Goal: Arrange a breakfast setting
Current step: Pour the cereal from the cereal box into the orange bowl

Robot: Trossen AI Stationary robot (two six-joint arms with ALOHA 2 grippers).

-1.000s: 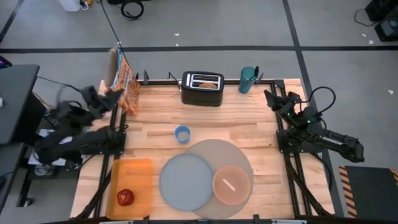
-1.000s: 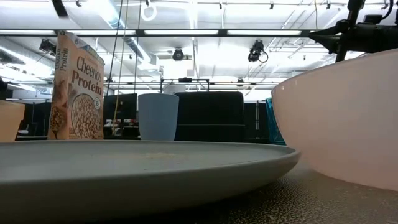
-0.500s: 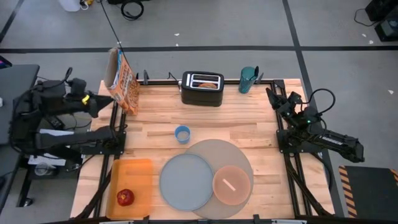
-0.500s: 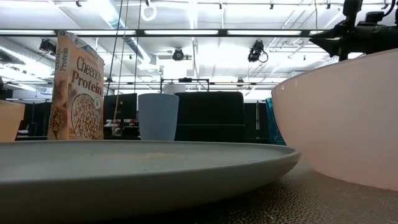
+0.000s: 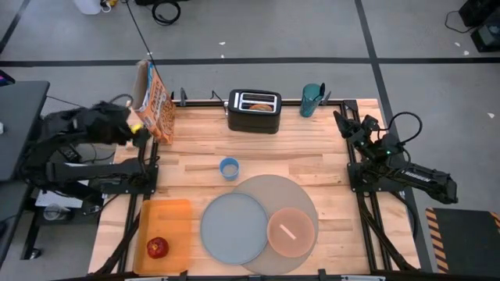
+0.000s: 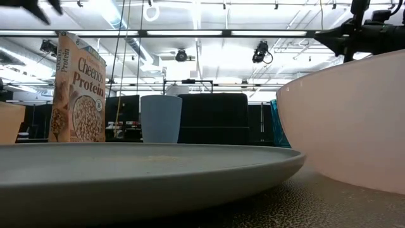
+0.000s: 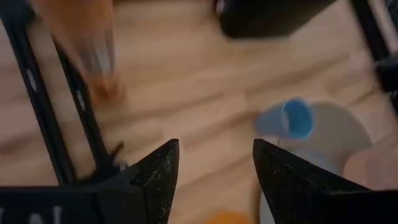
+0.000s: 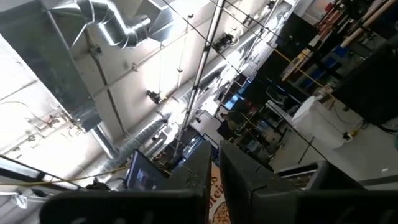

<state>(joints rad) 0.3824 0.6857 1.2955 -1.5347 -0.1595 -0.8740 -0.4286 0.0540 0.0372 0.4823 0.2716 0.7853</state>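
Left gripper beside cereal box, jaws apart, empty: lining up grab. Right gripper parked, fingers nearly together, nothing between.

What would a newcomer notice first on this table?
Probably the large round grey mat at the table's near edge, with the grey-blue plate and the pink bowl lying on it, side by side. Next, the orange cereal box standing upright at the far left corner, with the left gripper open beside it.
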